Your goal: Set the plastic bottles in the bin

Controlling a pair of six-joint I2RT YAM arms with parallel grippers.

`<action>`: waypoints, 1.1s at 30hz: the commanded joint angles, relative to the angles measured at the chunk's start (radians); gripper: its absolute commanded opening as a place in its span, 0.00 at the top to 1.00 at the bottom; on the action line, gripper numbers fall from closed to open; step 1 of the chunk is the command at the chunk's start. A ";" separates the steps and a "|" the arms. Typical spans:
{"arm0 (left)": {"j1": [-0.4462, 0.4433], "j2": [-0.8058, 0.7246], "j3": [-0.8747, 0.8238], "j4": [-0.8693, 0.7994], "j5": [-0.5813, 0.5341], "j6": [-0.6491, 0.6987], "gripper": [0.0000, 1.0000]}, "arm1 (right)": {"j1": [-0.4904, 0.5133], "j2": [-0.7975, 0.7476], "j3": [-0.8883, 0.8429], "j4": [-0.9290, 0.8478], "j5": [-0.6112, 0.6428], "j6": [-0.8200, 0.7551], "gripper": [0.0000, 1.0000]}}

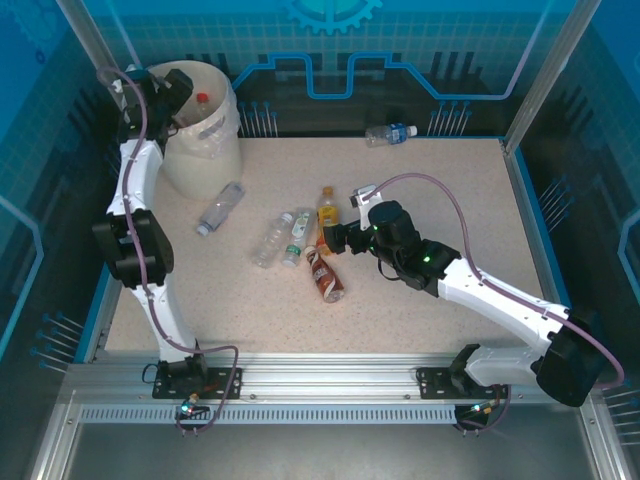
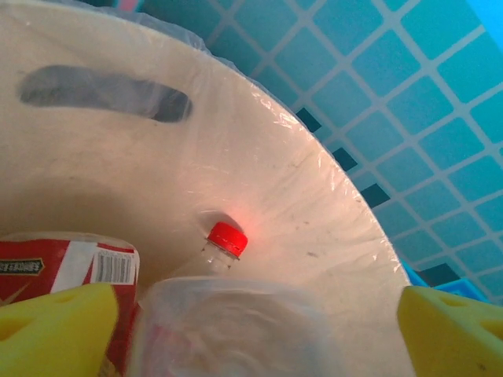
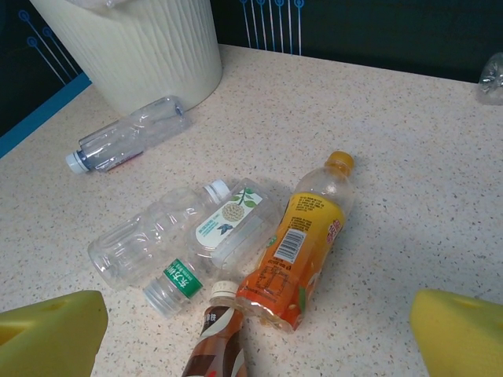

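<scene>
The cream-white bin [image 1: 205, 150] stands at the far left, and my left gripper [image 1: 168, 97] hangs over its mouth. In the left wrist view its yellow pads [image 2: 55, 330] stand wide apart, so the left gripper [image 2: 259, 334] is open, with a blurred clear bottle [image 2: 236, 330] loose between them. Below lie a red-capped bottle [image 2: 226, 239] and a red-labelled one [image 2: 67, 267]. My right gripper [image 3: 251, 338] is open above an orange bottle [image 3: 299, 243], two clear bottles [image 3: 157, 247] and a brown bottle [image 3: 222, 345] lying mid-table.
Another clear bottle [image 1: 220, 208] lies beside the bin's base. A blue-labelled bottle [image 1: 390, 133] rests at the far edge against the back wall. Blue walls enclose the speckled table [image 1: 450, 200], whose right half is bare.
</scene>
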 commanded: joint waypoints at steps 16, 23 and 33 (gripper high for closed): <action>-0.102 -0.170 0.042 -0.149 -0.046 0.209 0.01 | -0.013 0.005 0.020 -0.008 0.006 0.027 0.00; -0.179 -0.354 -0.195 -0.066 -0.065 0.286 0.01 | -0.017 0.002 0.011 0.009 0.005 0.050 0.00; -0.245 -0.605 -0.476 -0.068 -0.032 0.415 0.01 | -0.027 -0.016 -0.013 0.039 0.011 0.079 0.00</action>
